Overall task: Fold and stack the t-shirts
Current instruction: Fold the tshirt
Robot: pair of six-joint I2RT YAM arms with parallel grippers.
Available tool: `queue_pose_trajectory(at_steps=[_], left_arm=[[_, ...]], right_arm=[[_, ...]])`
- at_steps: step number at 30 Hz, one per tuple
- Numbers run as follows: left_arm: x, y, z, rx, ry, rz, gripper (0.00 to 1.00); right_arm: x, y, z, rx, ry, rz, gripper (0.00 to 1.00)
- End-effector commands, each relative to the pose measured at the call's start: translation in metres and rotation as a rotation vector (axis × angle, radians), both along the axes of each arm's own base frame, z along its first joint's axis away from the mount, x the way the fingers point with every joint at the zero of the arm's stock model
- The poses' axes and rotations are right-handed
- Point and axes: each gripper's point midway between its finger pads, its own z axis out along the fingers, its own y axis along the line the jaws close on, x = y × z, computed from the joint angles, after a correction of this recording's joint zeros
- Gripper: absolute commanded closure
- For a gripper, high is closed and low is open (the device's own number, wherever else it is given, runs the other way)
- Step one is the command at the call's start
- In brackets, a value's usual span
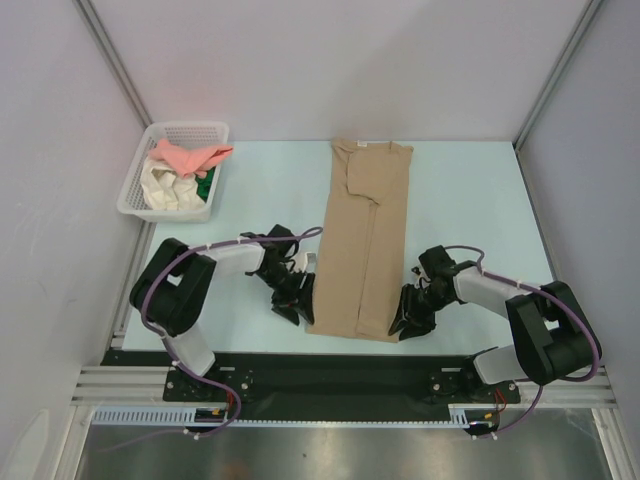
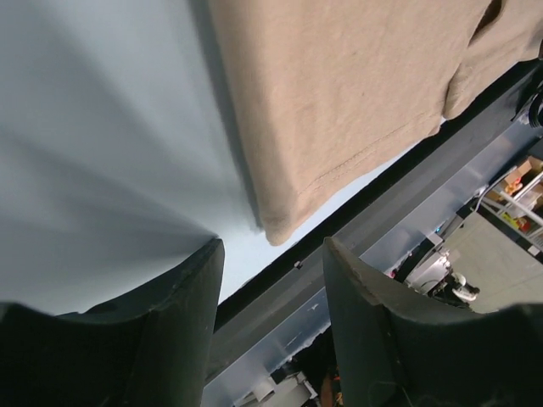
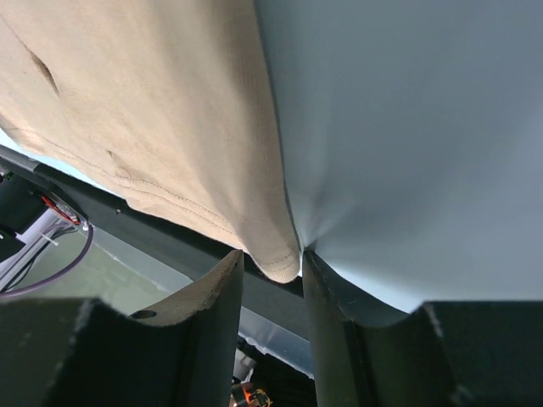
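The large tan t-shirt (image 1: 362,235) lies flat on the table, folded lengthwise into a long strip with its collar at the far end. My left gripper (image 1: 292,310) is open beside the shirt's near left corner. In the left wrist view the corner (image 2: 280,225) lies just ahead of the open gripper (image 2: 271,246), apart from the fingers. My right gripper (image 1: 405,325) is at the near right corner. In the right wrist view that corner (image 3: 284,263) sits between the open fingertips of the gripper (image 3: 271,254), not clamped.
A white mesh basket (image 1: 133,185) stands at the far left and holds a salmon-pink shirt (image 1: 190,157), a cream-white one (image 1: 165,188) and a bit of green cloth (image 1: 205,185). The table's near edge and black rail (image 1: 330,365) run just behind both grippers.
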Motion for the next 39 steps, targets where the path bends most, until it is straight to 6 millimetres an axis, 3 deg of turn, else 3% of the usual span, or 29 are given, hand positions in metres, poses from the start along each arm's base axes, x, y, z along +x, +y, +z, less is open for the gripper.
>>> queue_pose_trajectory(at_steps=[1,7,9,10,11,12,13,14,15,20,24,29,36,39], left_arm=[[0.004,-0.011,-0.006,-0.010,-0.037,-0.059,0.44],[0.001,-0.017,-0.008,-0.015,-0.025,-0.091,0.50],[0.001,-0.018,-0.010,-0.016,-0.023,-0.094,0.57],[0.001,-0.018,-0.010,-0.019,-0.022,-0.095,0.61],[0.001,-0.018,-0.010,-0.020,-0.019,-0.097,0.73],[0.001,-0.018,-0.010,-0.020,-0.021,-0.096,0.79],[0.001,-0.018,-0.010,-0.020,-0.021,-0.096,0.85],[0.001,-0.018,-0.010,-0.018,-0.024,-0.099,0.97],[0.003,-0.019,-0.008,-0.024,-0.035,-0.101,0.99],[0.016,-0.023,0.007,-0.043,-0.101,-0.114,1.00],[0.047,-0.026,0.032,-0.047,-0.217,-0.102,0.99],[0.065,-0.020,0.042,-0.028,-0.257,-0.090,0.99],[0.117,-0.017,0.060,-0.021,-0.366,-0.061,0.99],[0.135,-0.015,0.057,-0.005,-0.380,-0.072,1.00]], right_arm=[[0.003,0.003,0.002,0.011,-0.031,-0.003,0.61],[0.004,0.003,0.001,0.014,-0.043,0.000,0.63],[0.004,0.005,0.001,0.027,-0.048,0.000,0.67],[0.004,0.005,0.001,0.030,-0.047,0.001,0.70],[0.004,0.007,0.002,0.042,-0.048,0.004,0.75],[0.004,0.007,0.002,0.044,-0.052,0.009,0.88],[0.005,0.007,0.002,0.042,-0.054,0.008,0.94],[0.005,0.006,0.003,0.038,-0.054,0.009,1.00],[0.007,0.007,0.005,0.039,-0.062,0.010,1.00],[0.021,0.008,0.028,0.062,-0.136,0.037,1.00],[0.038,0.006,0.051,0.073,-0.223,0.050,1.00],[0.058,-0.002,0.063,0.085,-0.285,0.039,1.00],[0.097,-0.013,0.076,0.071,-0.405,0.010,1.00],[0.112,-0.016,0.078,0.069,-0.439,-0.001,1.00]])
